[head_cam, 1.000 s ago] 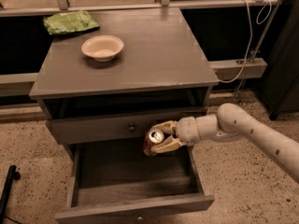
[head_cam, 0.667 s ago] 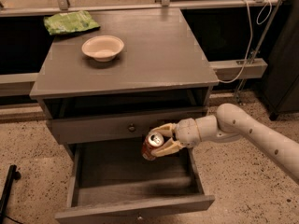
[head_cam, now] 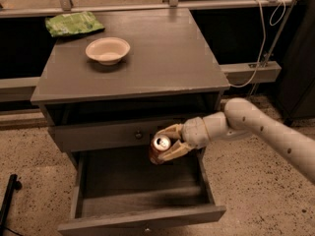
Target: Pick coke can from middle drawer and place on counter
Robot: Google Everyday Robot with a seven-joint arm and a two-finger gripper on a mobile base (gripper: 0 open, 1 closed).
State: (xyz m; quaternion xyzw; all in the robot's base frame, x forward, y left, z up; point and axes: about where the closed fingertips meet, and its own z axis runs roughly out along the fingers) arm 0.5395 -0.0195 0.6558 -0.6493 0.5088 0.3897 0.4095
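My gripper (head_cam: pixel 166 143) is shut on the coke can (head_cam: pixel 158 149), a red can with a silver top, and holds it tilted above the back of the open middle drawer (head_cam: pixel 142 186). The can is off the drawer's bare grey floor and level with the closed drawer front with the small knob (head_cam: pixel 139 134). The white arm reaches in from the right. The counter (head_cam: pixel 162 53) is the flat grey top of the cabinet, above the can.
A cream bowl (head_cam: pixel 108 50) sits on the counter at the left. A green chip bag (head_cam: pixel 73 23) lies at the counter's back left corner. A white cable (head_cam: pixel 260 43) hangs at the right. A black object (head_cam: pixel 9 200) stands on the speckled floor at the left.
The can in my gripper has stayed over the drawer, shifting only slightly up. The view has not moved.
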